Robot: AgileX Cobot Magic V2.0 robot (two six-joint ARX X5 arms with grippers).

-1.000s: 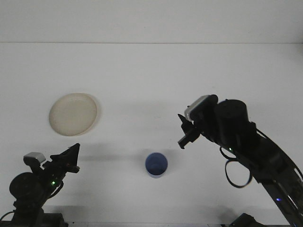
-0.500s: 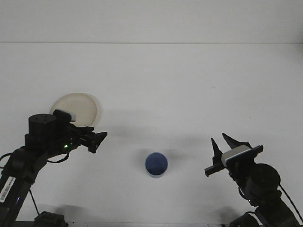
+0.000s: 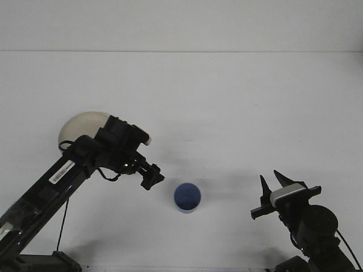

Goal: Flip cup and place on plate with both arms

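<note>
A small blue cup (image 3: 187, 197) stands upright, mouth up, on the white table near the front centre. At the left lies a cream plate (image 3: 76, 123), its right and lower part hidden behind my left arm. My left gripper (image 3: 152, 178) hangs just left of the cup and a little above it, apart from it. My right gripper (image 3: 273, 183) is low at the front right, well clear of the cup, open with nothing between its fingers.
The white table (image 3: 227, 102) runs back to a pale wall. My left arm (image 3: 68, 170) crosses the front left diagonally, over the plate's near edge.
My left arm has swung right, from near the plate to just beside the cup. My right arm has drawn back and down from beside the cup to the front right.
</note>
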